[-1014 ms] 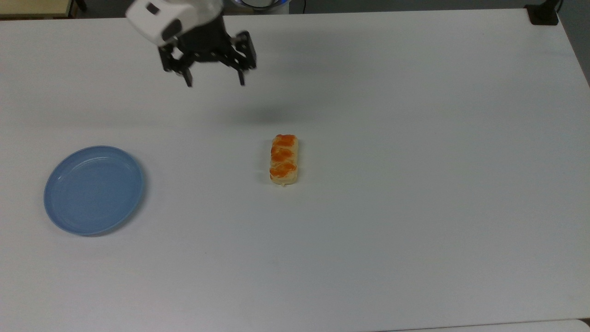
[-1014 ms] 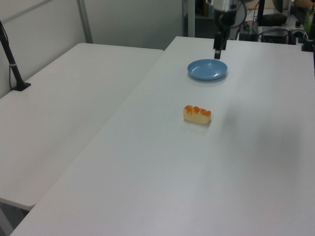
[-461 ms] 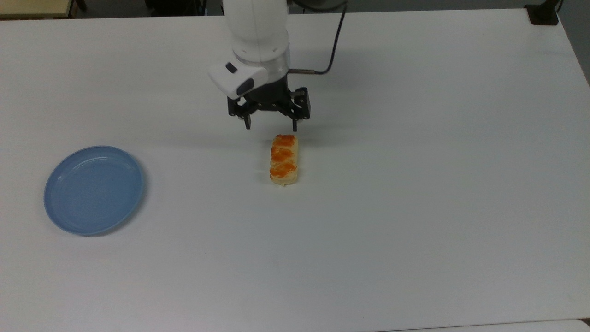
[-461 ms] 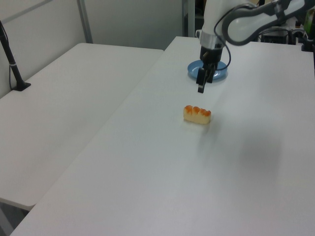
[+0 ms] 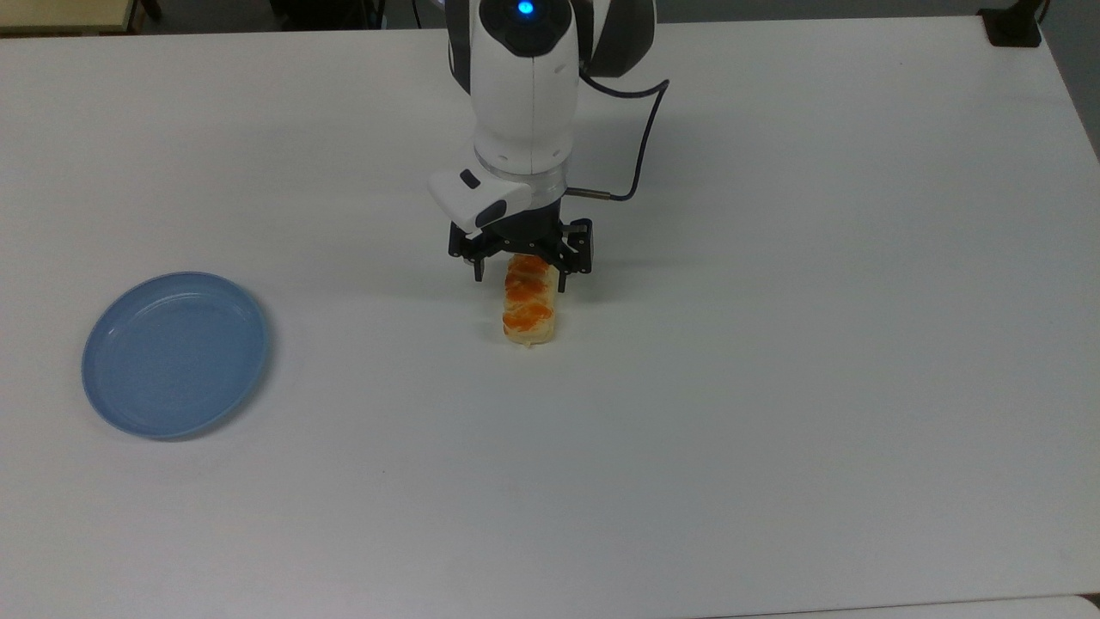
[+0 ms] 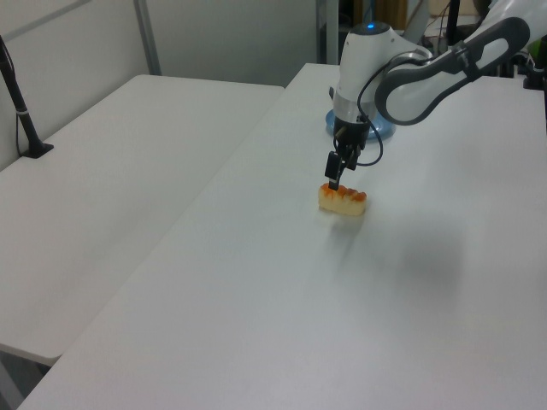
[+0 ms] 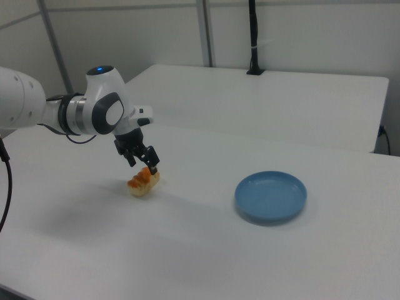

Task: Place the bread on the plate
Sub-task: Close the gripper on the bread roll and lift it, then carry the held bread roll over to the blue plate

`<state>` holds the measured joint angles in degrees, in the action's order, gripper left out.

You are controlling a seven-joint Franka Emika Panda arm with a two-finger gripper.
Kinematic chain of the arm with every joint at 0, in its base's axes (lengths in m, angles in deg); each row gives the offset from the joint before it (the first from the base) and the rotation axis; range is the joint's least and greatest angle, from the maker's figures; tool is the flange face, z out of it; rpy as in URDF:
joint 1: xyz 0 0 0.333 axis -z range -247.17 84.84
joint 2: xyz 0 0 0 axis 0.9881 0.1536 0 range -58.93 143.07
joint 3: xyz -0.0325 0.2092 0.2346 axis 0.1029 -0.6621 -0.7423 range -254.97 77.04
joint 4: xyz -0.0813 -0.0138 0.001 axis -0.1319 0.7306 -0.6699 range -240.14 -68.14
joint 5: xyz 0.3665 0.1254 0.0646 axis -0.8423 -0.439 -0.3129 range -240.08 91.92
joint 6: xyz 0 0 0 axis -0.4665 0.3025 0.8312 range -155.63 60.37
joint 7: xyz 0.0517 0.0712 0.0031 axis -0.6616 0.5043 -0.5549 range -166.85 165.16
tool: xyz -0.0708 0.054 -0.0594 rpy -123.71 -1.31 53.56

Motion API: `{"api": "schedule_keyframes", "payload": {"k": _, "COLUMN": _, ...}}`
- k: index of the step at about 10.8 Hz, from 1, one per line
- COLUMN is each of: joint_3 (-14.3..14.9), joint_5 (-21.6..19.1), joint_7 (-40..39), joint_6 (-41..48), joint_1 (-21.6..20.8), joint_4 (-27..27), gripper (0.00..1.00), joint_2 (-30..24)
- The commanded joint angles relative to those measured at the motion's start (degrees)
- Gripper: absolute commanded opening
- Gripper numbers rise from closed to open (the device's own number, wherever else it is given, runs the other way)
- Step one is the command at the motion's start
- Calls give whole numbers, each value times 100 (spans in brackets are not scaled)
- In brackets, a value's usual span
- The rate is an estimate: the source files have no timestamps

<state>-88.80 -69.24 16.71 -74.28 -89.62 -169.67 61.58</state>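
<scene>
Top view had the gripper [image 5: 520,273] spread apart, fingers straddling the far end of the bread [image 5: 528,303], nothing clamped. Bread lay flat on the table [image 5: 773,344], plate [image 5: 175,352] well apart toward the top view's left. Better to shift toward mid-loaf, descend, then close gently.

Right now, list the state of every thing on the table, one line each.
Pale-cream oblong bread with orange toasted lumps: lying flat on the table, not on the plate.
Round light-blue plate: upright, nothing on it.
Black two-finger pincer: open, fingers straddling the bread's far end.
White table: bearing both.
</scene>
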Motion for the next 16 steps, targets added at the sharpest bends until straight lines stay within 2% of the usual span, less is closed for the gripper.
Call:
{"api": "schedule_keyframes", "payload": {"k": 1, "joint_3": 54, "joint_5": 708, "joint_7": 520, "joint_6": -135, "joint_1": -138, "joint_4": -46, "gripper": 100, "joint_2": 192}}
{"api": "schedule_keyframes", "payload": {"k": 3, "joint_3": -59, "joint_5": 1105, "joint_7": 792, "joint_6": -432, "joint_1": -165, "joint_4": -99, "gripper": 100, "joint_2": 430}}
{"api": "schedule_keyframes", "payload": {"k": 4, "joint_3": -60, "joint_5": 1176, "joint_7": 837, "joint_6": -486, "joint_1": -156, "joint_4": -125, "gripper": 93, "joint_2": 439}}
{"api": "schedule_keyframes", "payload": {"k": 5, "joint_3": -60, "joint_5": 1177, "joint_7": 838, "joint_6": -478, "joint_1": -139, "joint_4": -108, "gripper": 64, "joint_2": 431}}
{"api": "schedule_keyframes", "payload": {"k": 6, "joint_3": -60, "joint_5": 1133, "joint_7": 846, "joint_6": -469, "joint_1": -104, "joint_4": -73, "gripper": 39, "joint_2": 413}}
{"api": "schedule_keyframes", "payload": {"k": 7, "joint_3": -60, "joint_5": 1107, "joint_7": 855, "joint_6": -408, "joint_1": -77, "joint_4": -73, "gripper": 37, "joint_2": 309}}
{"api": "schedule_keyframes", "payload": {"k": 9, "joint_3": -60, "joint_5": 1115, "joint_7": 742, "joint_6": -111, "joint_1": 299, "joint_4": 41, "gripper": 33, "joint_2": -51}}
{"api": "schedule_keyframes", "payload": {"k": 10, "joint_3": -60, "joint_5": 1115, "joint_7": 254, "joint_6": 222, "joint_1": 484, "joint_4": 198, "gripper": 33, "joint_2": -209}}
{"api": "schedule_keyframes", "payload": {"k": 12, "joint_3": -60, "joint_5": 1072, "joint_7": -1282, "joint_6": 1188, "joint_1": 922, "joint_4": 741, "gripper": 33, "joint_2": -238}}
{"api": "schedule_keyframes", "payload": {"k": 14, "joint_3": -60, "joint_5": 687, "joint_7": -2757, "joint_6": 1394, "joint_1": 1520, "joint_4": 1165, "gripper": 33, "joint_2": -211}}
{"api": "schedule_keyframes", "payload": {"k": 16, "joint_3": -60, "joint_5": 571, "joint_7": -4035, "joint_6": 1560, "joint_1": 2065, "joint_4": 1490, "gripper": 33, "joint_2": -115}}
